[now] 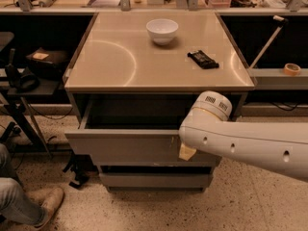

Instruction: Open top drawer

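Note:
The top drawer [125,147] is a wide flat grey front with pale scratch marks right of centre. It stands pulled out from the cabinet, and its dark inside [134,112] shows beneath the tabletop. My white arm [250,141] reaches in from the right. My gripper [186,151] is at the drawer front's upper edge, right of centre, with only a pale tip showing below the wrist; the rest is hidden behind the arm.
A white bowl [162,30] and a flat black object [202,59] lie on the beige tabletop [110,57]. A narrower lower drawer front [154,179] sits below. A person's leg and shoe [33,203] are at lower left, and a black stand [21,88] is at left.

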You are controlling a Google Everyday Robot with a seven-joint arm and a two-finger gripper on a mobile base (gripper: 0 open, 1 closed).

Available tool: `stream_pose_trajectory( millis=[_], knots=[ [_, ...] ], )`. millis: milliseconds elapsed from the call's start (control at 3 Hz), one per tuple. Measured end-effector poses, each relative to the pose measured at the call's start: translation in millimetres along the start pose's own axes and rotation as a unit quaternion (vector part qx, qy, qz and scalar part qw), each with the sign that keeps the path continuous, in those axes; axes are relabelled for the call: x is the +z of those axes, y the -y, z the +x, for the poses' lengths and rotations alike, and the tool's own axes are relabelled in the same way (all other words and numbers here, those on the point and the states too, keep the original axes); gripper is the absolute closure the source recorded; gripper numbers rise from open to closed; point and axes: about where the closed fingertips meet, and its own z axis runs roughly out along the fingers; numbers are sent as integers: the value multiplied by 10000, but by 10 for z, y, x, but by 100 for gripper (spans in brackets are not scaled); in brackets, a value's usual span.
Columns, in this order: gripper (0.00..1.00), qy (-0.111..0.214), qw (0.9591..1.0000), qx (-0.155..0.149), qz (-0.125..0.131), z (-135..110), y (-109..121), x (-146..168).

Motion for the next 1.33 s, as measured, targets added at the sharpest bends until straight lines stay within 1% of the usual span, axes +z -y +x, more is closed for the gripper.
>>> stream_pose_trajectory(
  millis=[667,1000,1333],
  knots=[
    [68,0,10000,0,0,0,0,0],
    [91,6,10000,-14,97,73,-48,-156],
    [100,16,9996,-29,273,151,-120,-323]
  ],
)
